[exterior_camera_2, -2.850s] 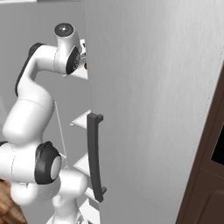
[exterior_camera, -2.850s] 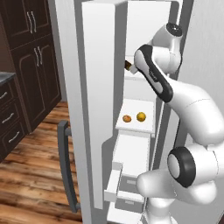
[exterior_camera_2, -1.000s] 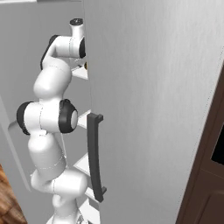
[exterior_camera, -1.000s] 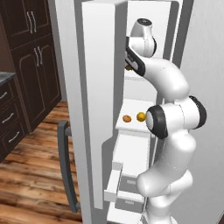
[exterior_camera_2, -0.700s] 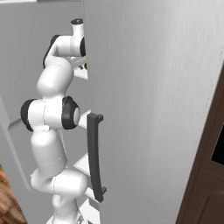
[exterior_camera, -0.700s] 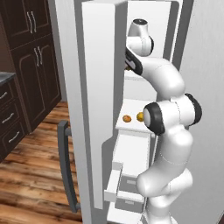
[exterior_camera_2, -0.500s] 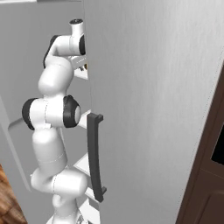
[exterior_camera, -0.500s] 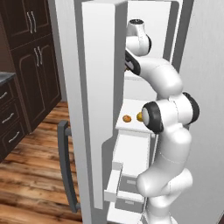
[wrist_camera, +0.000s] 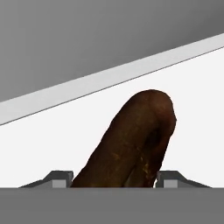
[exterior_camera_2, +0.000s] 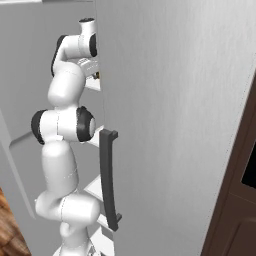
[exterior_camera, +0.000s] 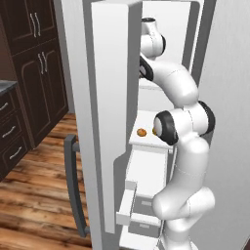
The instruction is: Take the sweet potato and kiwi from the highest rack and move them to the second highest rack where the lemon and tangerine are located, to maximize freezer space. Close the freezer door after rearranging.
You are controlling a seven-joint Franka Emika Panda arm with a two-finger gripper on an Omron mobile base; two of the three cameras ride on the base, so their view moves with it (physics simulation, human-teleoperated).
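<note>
Sweet potato [wrist_camera: 131, 140]: lies on a shelf [wrist_camera: 52, 144], between the two fingertips [wrist_camera: 59, 177], one on either side.
Tangerine [exterior_camera: 141, 132]: on a lower shelf [exterior_camera: 146, 141] inside the freezer [exterior_camera: 195, 29], above the drawers [exterior_camera: 141, 195].
Freezer door [exterior_camera: 110, 97]: stands open, left of the shelves.
Cabinets [exterior_camera: 34, 73]: left of the door.

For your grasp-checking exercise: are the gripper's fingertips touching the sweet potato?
Cannot tell. In the hand view the sweet potato rises between the two fingertips, its sides reaching their inner edges, but the grey band hides the actual meeting point.
</note>
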